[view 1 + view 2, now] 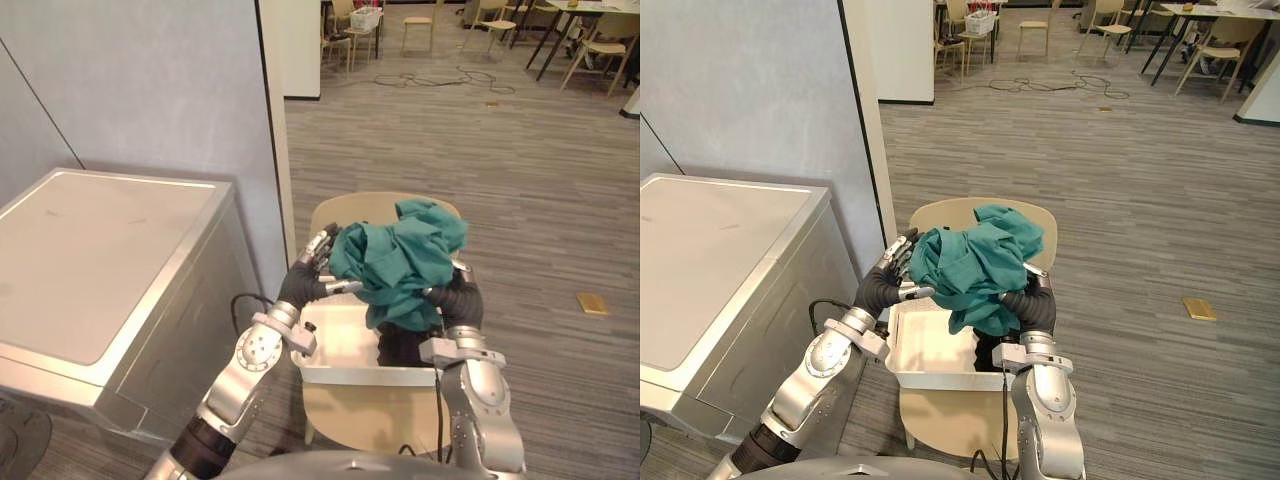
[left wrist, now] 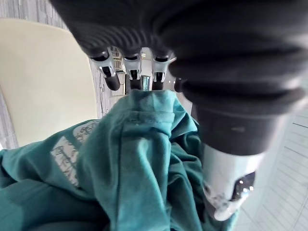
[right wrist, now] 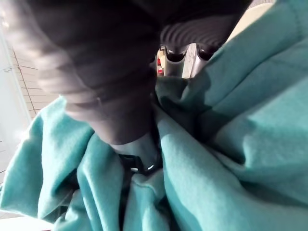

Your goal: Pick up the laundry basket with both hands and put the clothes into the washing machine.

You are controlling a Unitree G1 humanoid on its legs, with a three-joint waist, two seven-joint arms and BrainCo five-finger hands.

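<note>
— Far left first?
— Washing machine (image 1: 110, 260). Top flat, front door open. Well apart from the load.
— Next along?
— Left hand (image 1: 310, 268), flat against the left side of the green clothes (image 1: 400, 255). Fingers (image 2: 132, 77) straight and loose, not curled round anything, tips just over the top of the cloth.
— And the clothes?
— Bunched in one big lump between both hands, up above the white basket (image 1: 345, 350). Basket down on the tan chair (image 1: 350, 212), with something dark (image 1: 400, 345) inside, under the lump.
— Far right?
— Right hand (image 1: 452, 298), buried in the cloth on the other side. Cannot tell whether clenched or loose there.
— So how to do this bit well?
— Squeeze the same from both sides, like holding a big ball. Keep both hands level to stop slips. Lift slowly, up past the basket rim. Watch the loose bits hanging down: could catch on that rim. Then swing left toward the machine, no jerks.
— Anything about the machine?
— Looks open, so probably needs no opening before any drop.
— Biggest worry?
— Soft cloth sliding away from a flat left hand, most likely. Better to curl in a little there for a surer hold. Best not to let go on one side first.
</note>
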